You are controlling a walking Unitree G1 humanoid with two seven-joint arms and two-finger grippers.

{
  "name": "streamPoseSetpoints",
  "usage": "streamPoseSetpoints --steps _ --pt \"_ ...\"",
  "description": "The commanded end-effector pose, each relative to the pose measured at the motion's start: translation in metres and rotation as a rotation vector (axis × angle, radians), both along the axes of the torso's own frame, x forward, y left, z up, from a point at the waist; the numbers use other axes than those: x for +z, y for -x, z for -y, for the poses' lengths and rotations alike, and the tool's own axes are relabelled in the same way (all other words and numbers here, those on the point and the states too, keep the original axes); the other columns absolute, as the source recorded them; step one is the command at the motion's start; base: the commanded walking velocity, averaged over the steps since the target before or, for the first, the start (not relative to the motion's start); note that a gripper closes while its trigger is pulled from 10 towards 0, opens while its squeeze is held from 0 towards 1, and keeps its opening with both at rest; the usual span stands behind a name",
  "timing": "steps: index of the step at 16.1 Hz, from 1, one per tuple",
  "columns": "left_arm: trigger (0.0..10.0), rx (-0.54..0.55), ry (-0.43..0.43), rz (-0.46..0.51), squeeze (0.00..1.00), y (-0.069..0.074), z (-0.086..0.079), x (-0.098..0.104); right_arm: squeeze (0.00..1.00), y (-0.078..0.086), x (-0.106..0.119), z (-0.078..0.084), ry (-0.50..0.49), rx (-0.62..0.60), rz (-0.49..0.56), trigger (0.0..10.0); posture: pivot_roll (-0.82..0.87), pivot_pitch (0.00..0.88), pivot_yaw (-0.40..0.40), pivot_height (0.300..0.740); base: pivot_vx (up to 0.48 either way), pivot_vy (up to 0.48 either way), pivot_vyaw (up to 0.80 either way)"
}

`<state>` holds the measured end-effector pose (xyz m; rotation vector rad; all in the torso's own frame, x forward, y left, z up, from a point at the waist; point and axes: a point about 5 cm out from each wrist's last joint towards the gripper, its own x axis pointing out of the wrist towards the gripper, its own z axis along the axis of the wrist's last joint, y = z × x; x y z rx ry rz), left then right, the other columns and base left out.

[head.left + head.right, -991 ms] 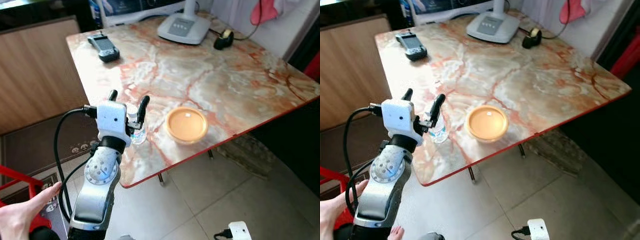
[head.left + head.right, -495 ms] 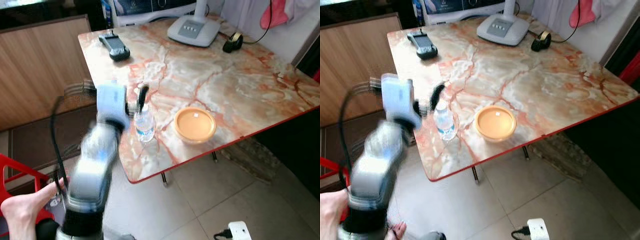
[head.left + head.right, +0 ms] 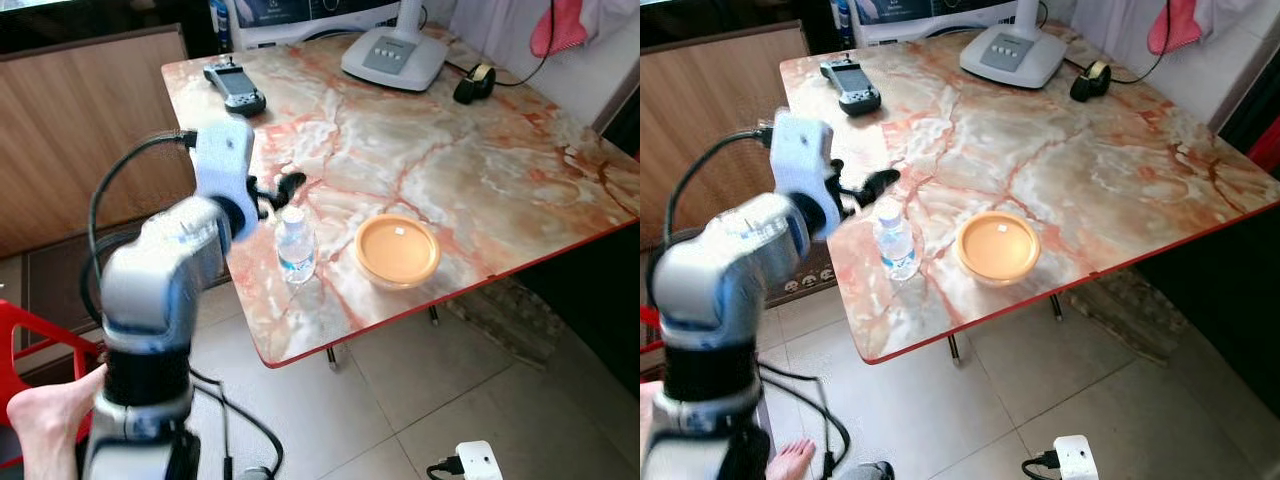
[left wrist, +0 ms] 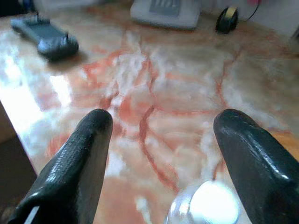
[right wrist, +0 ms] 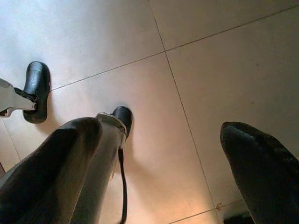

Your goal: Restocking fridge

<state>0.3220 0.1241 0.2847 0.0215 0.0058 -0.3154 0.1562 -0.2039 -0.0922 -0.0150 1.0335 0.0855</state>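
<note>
Hovering above the water bottle [image 3: 296, 245] on the table [image 3: 480, 170] — the left gripper [image 4: 163, 154], fingers spread, grasping nothing.

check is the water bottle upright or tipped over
Upright: the water bottle stands cap up on the table, just below the open left gripper.

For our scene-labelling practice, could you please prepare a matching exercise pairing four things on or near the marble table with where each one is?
Things:
1. water bottle
2. orange bowl
3. black handheld device
4. left gripper

Places:
A. at the table's far left corner
B. open, above the bottle's cap
C. upright near the table's front edge, left of the bowl
D. near the front edge, right of the bottle

Pairs: 1-C, 2-D, 3-A, 4-B
</note>
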Motion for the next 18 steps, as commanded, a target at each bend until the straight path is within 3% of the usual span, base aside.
streamPoseSetpoints --steps 1,5,7,10,18 --pt "10.0 -0.076 -0.003 -0.019 0.00 0.001 0.008 0.006 0.00 0.007 -0.003 0.001 0.005 -0.008 -0.028 10.0 0.23 0.127 -0.067 0.740 0.000 0.000 0.00" --pt "10.0 -0.203 -0.108 -0.076 0.00 0.003 0.017 0.014 0.00 0.005 -0.003 0.000 0.001 -0.015 -0.026 10.0 0.23 0.127 -0.057 0.740 0.000 0.000 0.00" --pt "10.0 -0.186 -0.134 -0.104 0.00 -0.003 0.015 0.014 0.00 0.005 -0.002 -0.001 0.001 -0.016 -0.026 10.0 0.23 0.126 -0.051 0.740 0.000 0.000 0.00" --pt "10.0 -0.195 -0.198 -0.190 0.00 -0.012 0.011 -0.008 0.00 0.005 -0.003 -0.001 -0.001 -0.023 -0.028 10.0 0.24 0.124 -0.044 0.740 0.000 0.000 0.00" --pt "10.0 -0.304 -0.269 -0.243 0.00 -0.014 0.011 -0.018 0.00 0.005 -0.003 -0.001 -0.001 -0.029 -0.032 10.0 0.24 0.108 -0.029 0.740 0.000 0.000 0.00"
